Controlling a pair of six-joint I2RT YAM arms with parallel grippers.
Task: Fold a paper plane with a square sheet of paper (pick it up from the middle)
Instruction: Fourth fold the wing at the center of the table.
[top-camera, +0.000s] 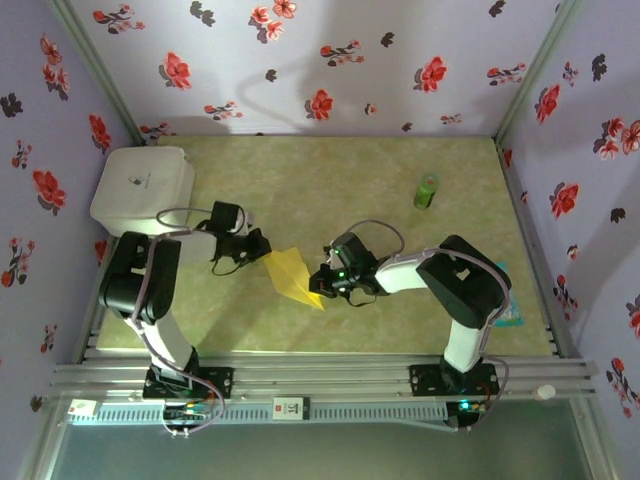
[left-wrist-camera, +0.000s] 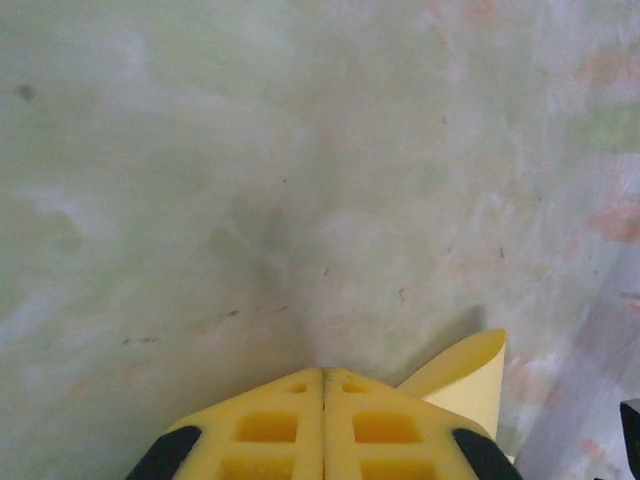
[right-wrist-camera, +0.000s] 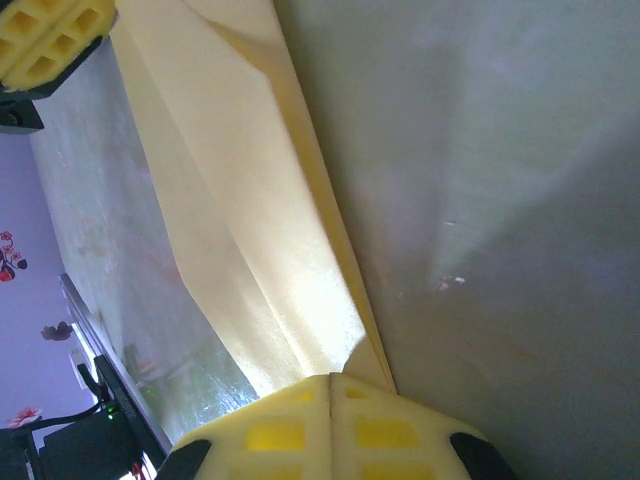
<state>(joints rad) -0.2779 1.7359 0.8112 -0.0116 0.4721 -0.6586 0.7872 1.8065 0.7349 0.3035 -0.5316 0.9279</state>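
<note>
The left gripper reached in from the left with its forearm lying low and bent at the elbow. Its yellow honeycomb pads were pressed flat together with nothing between them, beside the far-left end of the yellow paper. The right gripper came from the right on a similarly folded arm. Its pads were likewise clamped, and gripped the paper's near-right end.

The paper lay between the two grippers near the middle of the table. It was a narrow, creased shape whose long axis ran from far-left to near-right, tapering to a point at the near-right end. In the right wrist view it looked thin and matte, with layered folds and a long straight crease along its length.

The table was a mottled pale green. A rounded white box sat at the far left, and a small green cylinder stood far right, well apart from the paper.
</note>
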